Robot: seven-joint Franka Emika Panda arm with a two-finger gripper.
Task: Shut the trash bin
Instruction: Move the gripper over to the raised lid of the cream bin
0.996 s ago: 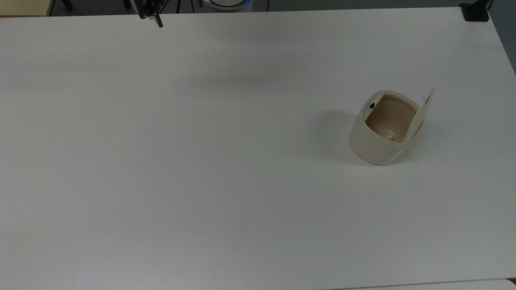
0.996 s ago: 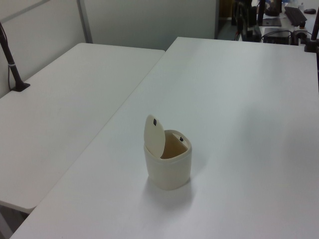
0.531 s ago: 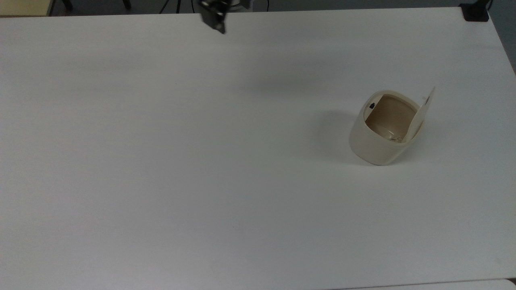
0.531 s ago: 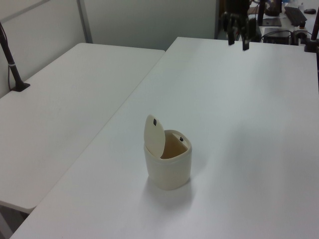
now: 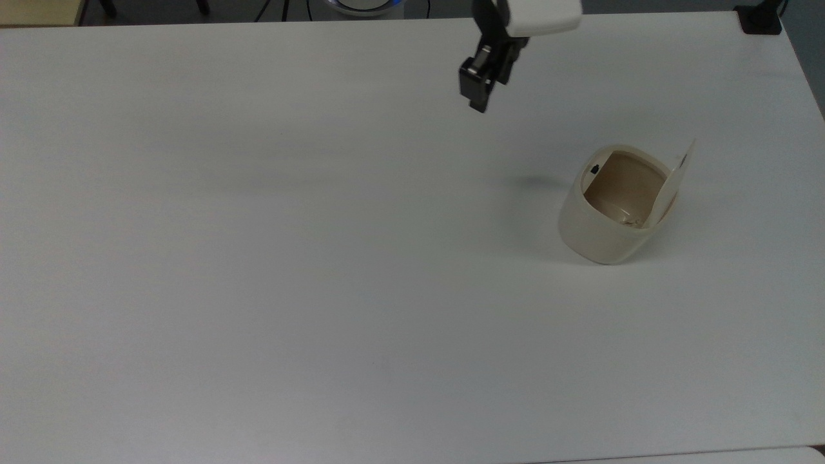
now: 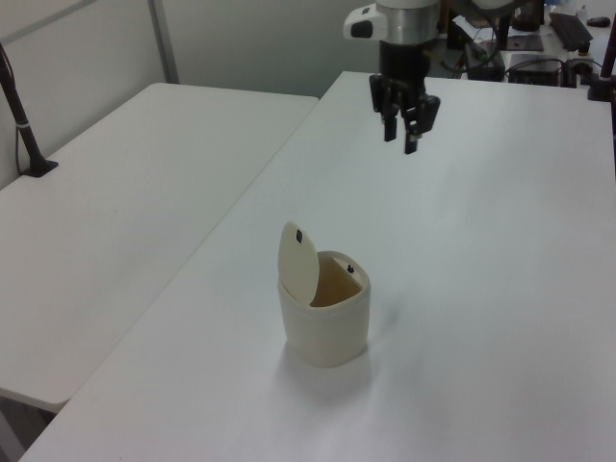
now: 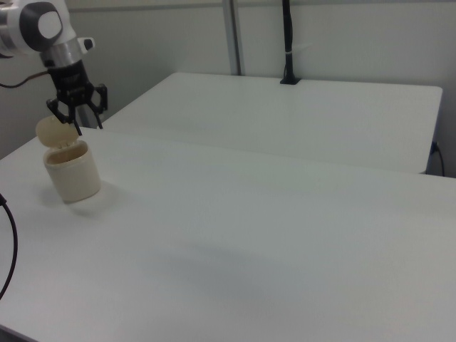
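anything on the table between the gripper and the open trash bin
Nothing visible does. The gripper hangs above bare table, apart from the trash bin, whose lid stands upright with open white surface between them.

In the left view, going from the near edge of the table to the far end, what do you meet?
Trash bin with its lid standing open → bare stretch of white table → gripper hanging above the table, fingers apart → cluttered desk equipment beyond the far edge.

Cream trash bin (image 5: 602, 225) stands upright, lid (image 6: 297, 265) raised open
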